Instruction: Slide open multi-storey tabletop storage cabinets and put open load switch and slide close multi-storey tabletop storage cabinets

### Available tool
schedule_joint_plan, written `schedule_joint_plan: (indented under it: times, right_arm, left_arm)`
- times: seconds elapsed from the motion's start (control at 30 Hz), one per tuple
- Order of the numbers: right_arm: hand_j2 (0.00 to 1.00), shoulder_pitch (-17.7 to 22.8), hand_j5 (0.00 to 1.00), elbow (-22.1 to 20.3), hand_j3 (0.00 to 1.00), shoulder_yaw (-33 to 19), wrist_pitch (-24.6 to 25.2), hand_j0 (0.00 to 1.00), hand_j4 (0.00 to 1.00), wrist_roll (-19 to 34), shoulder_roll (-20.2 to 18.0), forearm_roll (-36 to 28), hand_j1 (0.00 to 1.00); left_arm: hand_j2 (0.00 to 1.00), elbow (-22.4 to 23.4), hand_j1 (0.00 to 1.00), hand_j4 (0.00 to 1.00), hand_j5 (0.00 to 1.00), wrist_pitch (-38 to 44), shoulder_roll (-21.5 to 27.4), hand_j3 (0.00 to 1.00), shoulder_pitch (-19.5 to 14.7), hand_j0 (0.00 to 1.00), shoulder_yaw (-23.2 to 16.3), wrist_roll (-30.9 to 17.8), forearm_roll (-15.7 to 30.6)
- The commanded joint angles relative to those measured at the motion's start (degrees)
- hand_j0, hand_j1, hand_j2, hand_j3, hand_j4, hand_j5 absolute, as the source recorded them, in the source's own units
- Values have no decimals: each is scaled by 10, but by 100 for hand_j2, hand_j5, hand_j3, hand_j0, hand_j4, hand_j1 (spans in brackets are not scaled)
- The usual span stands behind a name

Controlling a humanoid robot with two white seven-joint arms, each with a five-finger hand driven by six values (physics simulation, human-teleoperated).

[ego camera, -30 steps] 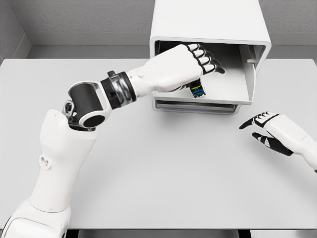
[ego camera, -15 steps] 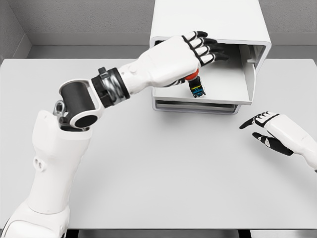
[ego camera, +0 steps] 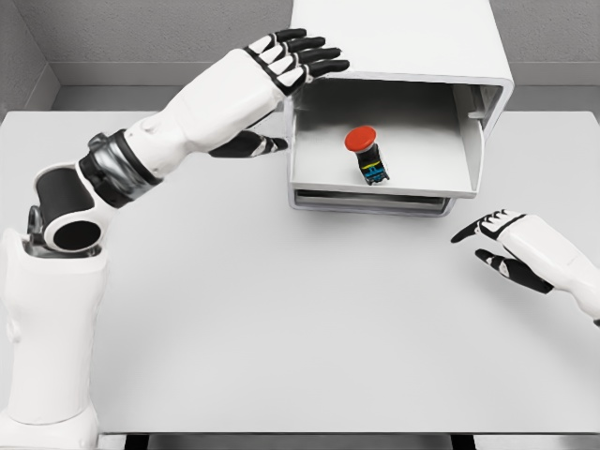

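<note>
Head view: the storage cabinet (ego camera: 398, 56) is sitting at the far middle of the surface (ego camera: 281, 319), its upper drawer (ego camera: 323, 155) slid out toward the camera. The load switch (ego camera: 367, 155) is lying inside that drawer near the middle, red round cap up, dark body with coloured marks below it. Left hand (ego camera: 272, 80) is hovering over the cabinet's left front corner, fingers spread, thumb pointing at the drawer's left wall, gripping nothing. Right hand (ego camera: 516, 248) is hovering low over the surface, right of the cabinet, fingers relaxed and open, holding nothing.
</note>
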Motion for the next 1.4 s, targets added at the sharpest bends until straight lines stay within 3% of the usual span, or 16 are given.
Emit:
schedule_joint_plan:
  times: [0.0, 0.03, 0.1, 0.17, 0.23, 0.33, 0.43, 0.5, 0.63, 1.37]
  right_arm:
    - [58, 0, 58, -5, 58, 5, 1, 58, 58, 0, -1, -6, 58]
    - [59, 0, 59, -9, 59, 7, 1, 59, 59, 0, -1, -6, 59]
    - [59, 0, 59, -12, 59, 7, 1, 59, 59, 0, -1, -7, 59]
    - [60, 0, 60, -13, 60, 9, 1, 60, 60, 0, 0, -8, 60]
    - [60, 0, 60, -17, 60, 9, 1, 60, 60, 0, 0, -8, 60]
    - [60, -1, 60, -21, 60, 15, 1, 60, 60, 0, 0, -8, 60]
    - [60, -2, 60, -28, 60, 16, 1, 60, 60, 1, 0, -9, 60]
    - [60, -3, 60, -28, 60, 16, 1, 60, 60, 1, 0, -9, 60]
    - [60, -11, 60, -28, 60, 17, 1, 60, 60, 1, -1, -9, 60]
    - [60, -41, 60, -23, 60, 28, 1, 60, 60, 1, -2, -9, 60]
  left_arm:
    - [100, -1, 100, 100, 100, 2, 51, 100, 2, 100, 53, 1, 67]
    - [100, 0, 100, 100, 100, 2, 73, 100, 14, 100, 72, 1, 95]
    - [100, 1, 100, 100, 100, 2, 101, 100, 54, 100, 97, 1, 101]
    - [100, 5, 100, 100, 100, 2, 125, 100, 123, 100, 141, 1, 101]
    - [100, 31, 100, 100, 100, 2, 160, 100, 164, 100, 161, 1, 101]
    - [100, 75, 100, 100, 100, 2, 184, 100, 200, 100, 167, 1, 103]
    - [100, 133, 100, 100, 100, 2, 184, 100, 210, 100, 168, 1, 115]
    - [100, 134, 100, 100, 100, 2, 182, 100, 228, 100, 178, 1, 115]
    - [100, 162, 100, 100, 100, 2, 180, 100, 230, 100, 188, 1, 110]
    - [100, 169, 100, 100, 100, 2, 179, 100, 230, 100, 190, 1, 114]
